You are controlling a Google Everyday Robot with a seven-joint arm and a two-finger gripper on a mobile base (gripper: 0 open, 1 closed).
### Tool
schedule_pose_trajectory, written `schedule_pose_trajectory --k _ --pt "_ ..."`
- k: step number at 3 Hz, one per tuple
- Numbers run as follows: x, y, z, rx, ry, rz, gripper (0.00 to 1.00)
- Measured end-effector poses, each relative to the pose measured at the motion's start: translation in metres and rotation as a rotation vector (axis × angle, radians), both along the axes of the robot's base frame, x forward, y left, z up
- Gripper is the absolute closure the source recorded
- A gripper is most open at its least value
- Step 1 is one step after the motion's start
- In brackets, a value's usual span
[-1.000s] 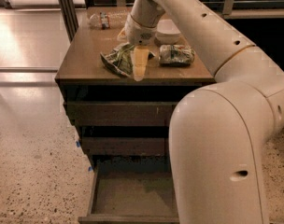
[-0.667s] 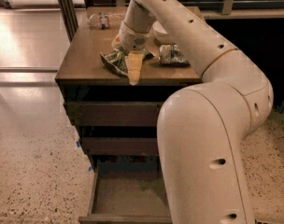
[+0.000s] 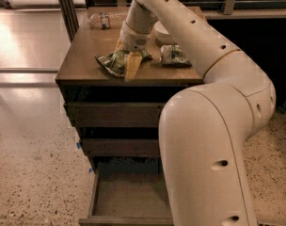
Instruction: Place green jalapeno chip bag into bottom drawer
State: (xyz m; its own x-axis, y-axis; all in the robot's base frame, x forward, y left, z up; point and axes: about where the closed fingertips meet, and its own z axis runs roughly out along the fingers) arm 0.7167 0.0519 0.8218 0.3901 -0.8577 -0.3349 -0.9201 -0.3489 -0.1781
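The green jalapeno chip bag (image 3: 113,62) lies crumpled on the brown counter top (image 3: 82,55) near its front edge. My gripper (image 3: 125,58) reaches down onto the bag from above. One yellowish finger (image 3: 131,68) stands in front of the bag and the other sits behind it, with the bag between them. The fingers look apart and the bag still rests on the counter. The bottom drawer (image 3: 129,199) is pulled open below, and the part of its inside that shows holds nothing. My arm's large white body hides the drawer's right side.
A green-white can (image 3: 174,55) lies right of the bag. A white bowl (image 3: 161,30) and a clear plastic bottle (image 3: 100,20) sit at the back of the counter. Two shut upper drawers (image 3: 112,114) are above the open one. Speckled floor lies to the left.
My gripper has shifted slightly left over the bag, and my arm has swung left across the view. The bag has stayed on the counter.
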Motion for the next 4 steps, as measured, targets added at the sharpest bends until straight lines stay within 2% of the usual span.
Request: schedule_pose_trajectory --k 2,4 --pt "0.0000 0.0000 0.0000 0.000 0.000 0.000 0.97" --pt "0.0000 0.0000 0.0000 0.000 0.000 0.000 1.00"
